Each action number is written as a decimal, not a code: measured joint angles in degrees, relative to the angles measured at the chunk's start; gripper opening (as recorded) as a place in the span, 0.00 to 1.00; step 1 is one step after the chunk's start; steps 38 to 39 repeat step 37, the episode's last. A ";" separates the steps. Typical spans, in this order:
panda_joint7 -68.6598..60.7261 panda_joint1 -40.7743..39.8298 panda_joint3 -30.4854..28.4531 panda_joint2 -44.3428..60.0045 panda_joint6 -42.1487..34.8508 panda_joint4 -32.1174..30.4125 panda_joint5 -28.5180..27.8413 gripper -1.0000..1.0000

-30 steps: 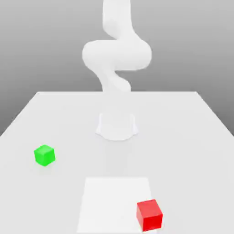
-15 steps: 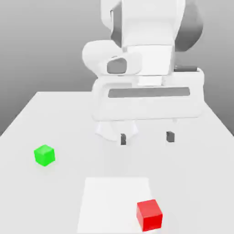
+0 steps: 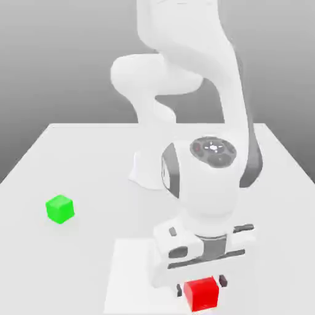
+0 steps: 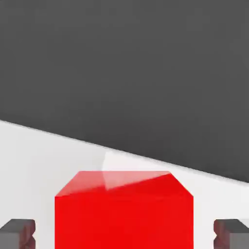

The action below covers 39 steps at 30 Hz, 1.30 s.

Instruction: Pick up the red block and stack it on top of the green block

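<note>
white table [image 3: 74, 154] under grey backdrop: red block [image 3: 202, 294], near the front edge, sits between the spread fingers of the gripper [image 3: 201, 285]; likely rigid and light, best pinched on opposite flat sides; green block [image 3: 59, 208] well apart.

Arm bent forward and down from its base, wrist pointing toward the table, hand low. Gripper [image 3: 200, 288] spread wide, dark fingertips [image 4: 17, 232] apart on either side of the red block [image 3: 202, 293], not touching it.
</note>
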 joint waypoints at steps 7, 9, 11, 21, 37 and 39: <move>-0.61 -0.50 0.70 -4.91 -4.15 -0.78 0.84 0.00; -0.85 -0.91 0.63 -8.89 -7.28 -1.61 1.49 0.00; 2.25 -3.13 -2.84 -12.34 -8.19 -4.05 0.38 0.00; 24.27 -29.06 -17.31 -29.99 -9.55 -19.82 -8.11 0.00; 24.48 -35.45 -26.01 -21.84 6.12 -27.86 4.27 1.00; 24.48 -35.45 -26.01 -21.84 6.12 -27.86 4.27 1.00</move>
